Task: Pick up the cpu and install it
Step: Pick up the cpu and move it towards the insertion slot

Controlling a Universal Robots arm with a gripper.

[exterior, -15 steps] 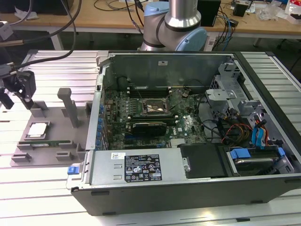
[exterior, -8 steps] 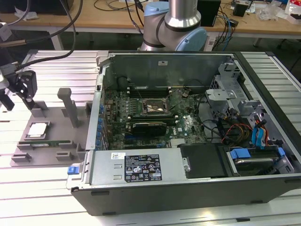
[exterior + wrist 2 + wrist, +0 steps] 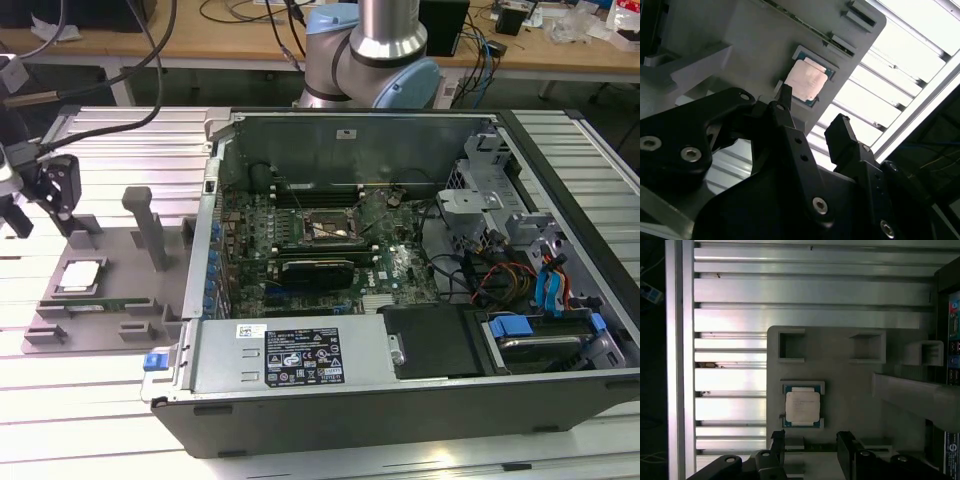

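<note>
The claw (image 3: 811, 441), fingers apart and empty, hovers over the grey holder (image 3: 125, 265) at the exterior view's left. The cpu (image 3: 802, 407) lies flat in its recess.

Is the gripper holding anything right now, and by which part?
Nothing is held. The gripper is open and apart from the cpu, which lies in the grey tray.

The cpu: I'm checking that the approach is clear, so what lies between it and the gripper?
In the first wrist view, only bare grey holder surface separates the open gripper from the cpu; no other object sits there.
</note>
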